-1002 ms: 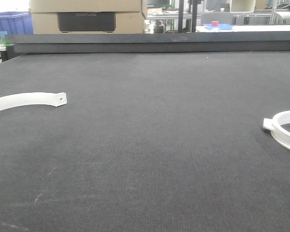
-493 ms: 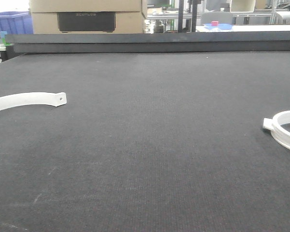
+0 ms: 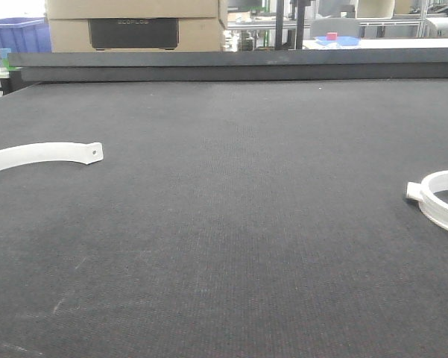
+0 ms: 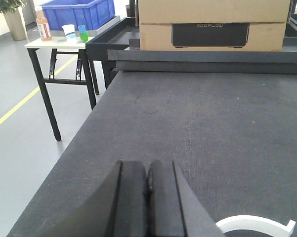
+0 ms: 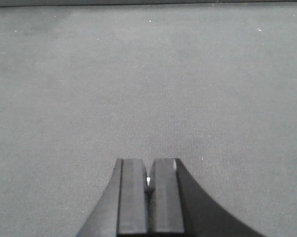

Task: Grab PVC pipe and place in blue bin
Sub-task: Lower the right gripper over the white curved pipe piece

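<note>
Two white curved plastic pieces lie on the black table (image 3: 231,224): an arc-shaped strap (image 3: 45,154) at the left and a ring (image 3: 441,195) at the right edge. I cannot tell whether either is the PVC pipe. The blue bin (image 3: 15,33) stands off the table at the far left, and it also shows in the left wrist view as the blue bin (image 4: 79,12) on a side table. My left gripper (image 4: 147,173) is shut and empty, with the strap's end (image 4: 254,223) just to its right. My right gripper (image 5: 149,175) is shut over bare table. Neither gripper shows in the front view.
A cardboard box (image 3: 134,22) with a black unit sits behind a raised black ledge (image 3: 231,66) at the table's far edge. The side table (image 4: 64,44) beside the table's left edge (image 4: 84,138) carries a bottle and two cups, with open floor below.
</note>
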{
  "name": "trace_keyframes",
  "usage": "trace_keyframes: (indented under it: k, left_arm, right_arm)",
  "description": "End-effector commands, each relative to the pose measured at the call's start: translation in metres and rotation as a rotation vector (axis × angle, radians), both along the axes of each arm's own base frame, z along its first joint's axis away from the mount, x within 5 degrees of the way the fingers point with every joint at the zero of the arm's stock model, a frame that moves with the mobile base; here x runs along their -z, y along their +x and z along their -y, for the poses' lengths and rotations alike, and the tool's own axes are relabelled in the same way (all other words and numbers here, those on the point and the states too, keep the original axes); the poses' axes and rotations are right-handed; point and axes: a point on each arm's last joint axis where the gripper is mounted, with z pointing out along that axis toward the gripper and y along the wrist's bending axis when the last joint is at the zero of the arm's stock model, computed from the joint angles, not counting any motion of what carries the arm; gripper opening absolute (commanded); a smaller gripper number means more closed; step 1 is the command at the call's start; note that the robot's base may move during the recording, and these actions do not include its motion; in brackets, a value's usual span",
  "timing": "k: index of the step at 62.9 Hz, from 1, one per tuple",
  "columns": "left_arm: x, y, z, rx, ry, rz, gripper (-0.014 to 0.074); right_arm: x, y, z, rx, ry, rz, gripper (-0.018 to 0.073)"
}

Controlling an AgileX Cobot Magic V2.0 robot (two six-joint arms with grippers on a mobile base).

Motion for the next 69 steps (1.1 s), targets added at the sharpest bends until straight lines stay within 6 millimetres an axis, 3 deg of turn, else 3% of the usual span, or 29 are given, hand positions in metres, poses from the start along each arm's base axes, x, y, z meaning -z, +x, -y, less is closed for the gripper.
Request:
trace_keyframes:
  k: [1, 16, 23, 30, 35, 54, 69]
  left_arm:
    - [-0.006, 0.0, 0.0, -0.003, -0.008, 0.041, -0.0111]
    - [0.003, 0.008, -0.002, -0.004, -0.018, -0.019, -0.0096]
    - [0.011, 0.014, -0.003, -0.005, -0.026, -0.072, 0.002]
    - [0.018, 0.022, -0.004, -0.005, -0.03, -0.095, 0.0147]
    - [0.024, 0.03, -0.005, -0.004, -0.033, -0.11, 0.02]
    - [0.057, 0.055, -0.009, -0.017, -0.112, -0.261, 0.0204]
    - [0.062, 0.057, -0.009, -0.02, -0.131, -0.3, 0.0204]
  right_arm:
    - [0.002, 0.005, 0.001, -0.001, 0.009, -0.022, -0.0163]
    - [0.025, 0.03, 0.006, -0.015, 0.071, -0.19, -0.0123]
    - [0.033, 0.04, 0.005, -0.034, 0.11, -0.261, 0.0001]
    - [0.043, 0.051, 0.002, -0.065, 0.122, -0.324, 0.0197]
    - [0.05, 0.056, -0.002, -0.096, 0.128, -0.368, 0.0272]
    - [0.077, 0.077, -0.016, -0.182, 0.124, -0.523, 0.0276]
    - [0.102, 0.09, -0.016, -0.193, 0.141, -0.648, 0.0276]
